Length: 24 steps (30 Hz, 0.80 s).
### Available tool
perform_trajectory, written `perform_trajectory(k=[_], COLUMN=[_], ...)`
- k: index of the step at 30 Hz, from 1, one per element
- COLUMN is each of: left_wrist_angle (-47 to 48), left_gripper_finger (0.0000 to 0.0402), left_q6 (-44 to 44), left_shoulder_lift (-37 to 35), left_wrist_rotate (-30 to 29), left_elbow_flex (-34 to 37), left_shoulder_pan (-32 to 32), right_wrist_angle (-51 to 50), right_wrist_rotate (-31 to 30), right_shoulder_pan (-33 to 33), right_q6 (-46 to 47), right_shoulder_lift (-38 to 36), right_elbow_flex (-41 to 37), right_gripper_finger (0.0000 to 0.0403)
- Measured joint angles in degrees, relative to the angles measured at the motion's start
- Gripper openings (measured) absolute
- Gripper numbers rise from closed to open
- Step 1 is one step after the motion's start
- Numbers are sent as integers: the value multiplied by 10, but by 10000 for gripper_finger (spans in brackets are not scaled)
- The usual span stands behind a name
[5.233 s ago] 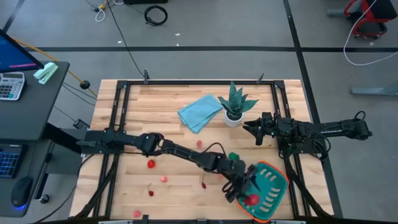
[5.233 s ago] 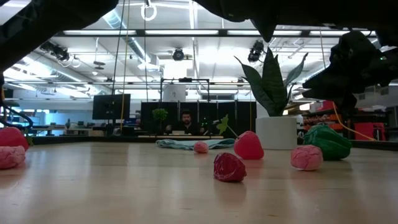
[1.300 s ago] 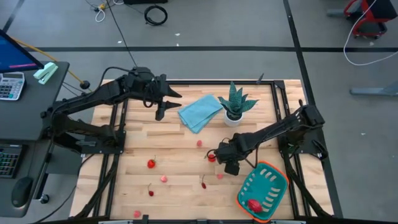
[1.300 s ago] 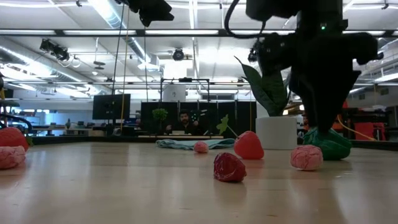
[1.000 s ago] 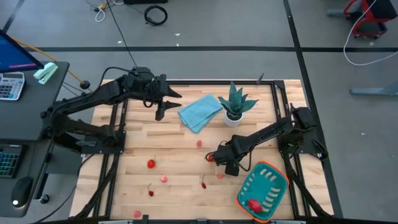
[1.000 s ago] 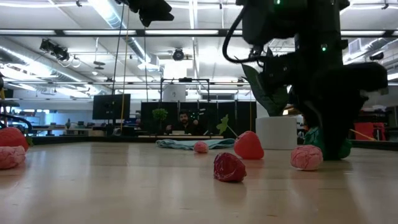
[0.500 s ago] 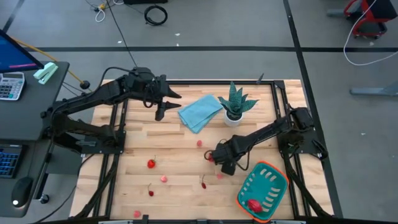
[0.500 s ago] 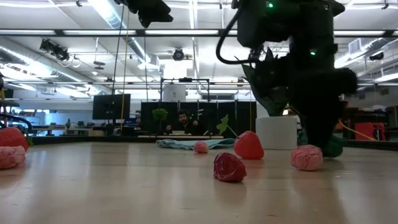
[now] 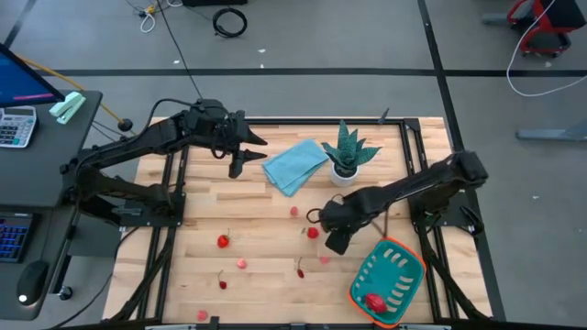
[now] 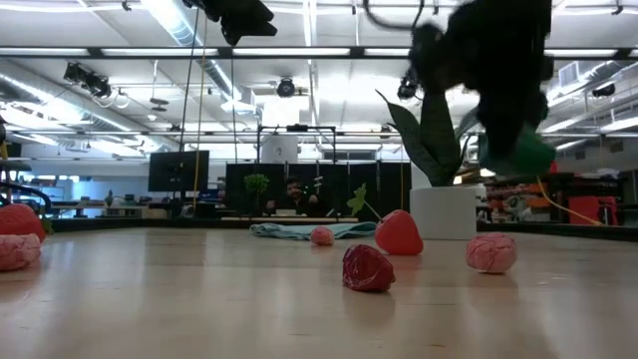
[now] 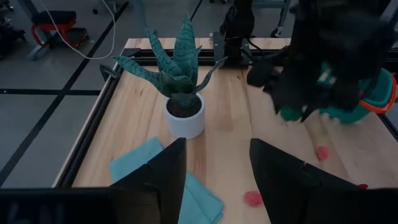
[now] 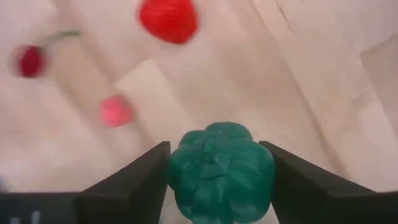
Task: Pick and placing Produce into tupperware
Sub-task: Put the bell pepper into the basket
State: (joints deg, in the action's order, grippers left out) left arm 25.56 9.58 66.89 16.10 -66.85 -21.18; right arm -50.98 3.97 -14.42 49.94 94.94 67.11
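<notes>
Over the wooden surface [image 9: 266,247], right hand [image 12: 219,163] clamps the green produce piece [image 12: 221,162] aloft; left hand [image 11: 214,155] partly open, far corner.

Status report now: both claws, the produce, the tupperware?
Right claw shut on green piece, lifted above table. Left claw open, waiting at back near cloth. Tupperware holds one red piece. Nothing blocks the way.

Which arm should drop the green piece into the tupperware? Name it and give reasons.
Right. The right gripper is shut on the green piece, lifted near the tupperware; the left gripper hangs beyond the blue cloth.
</notes>
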Motion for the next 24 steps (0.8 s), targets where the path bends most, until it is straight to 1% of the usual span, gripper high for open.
perform_trajectory(k=[3, 7, 10, 13, 15, 18, 21, 24], left_wrist_angle=[0, 1, 1, 3, 9, 21, 36, 44], left_gripper_finger=[179, 179, 182, 185, 185, 182, 180, 179], left_q6=[0, 0, 0, 0, 0, 0, 0, 0], left_shoulder_lift=[0, 0, 0, 0, 0, 0, 0, 0], left_wrist_rotate=[0, 0, 0, 0, 0, 0, 0, 0], left_elbow_flex=[0, 0, 0, 0, 0, 0, 0, 0], left_shoulder_pan=[0, 0, 0, 0, 0, 0, 0, 0], right_wrist_angle=[-5, -28, -47, -55, -61, -64, -63, -62], right_wrist_rotate=[10, 33, 49, 51, 50, 26, 20, 20], right_shoulder_pan=[-9, -35, -71, -123, -161, -216, -255, -279], right_q6=[49, 143, 225, 305, 352, 418, 470, 489], right_shoulder_lift=[-55, -122, -159, -181, -184, -168, -130, -83], right_elbow_flex=[0, 1, 1, 1, 1, 1, 1, 1], right_gripper_finger=[240, 231, 230, 234, 238, 238, 238, 239])
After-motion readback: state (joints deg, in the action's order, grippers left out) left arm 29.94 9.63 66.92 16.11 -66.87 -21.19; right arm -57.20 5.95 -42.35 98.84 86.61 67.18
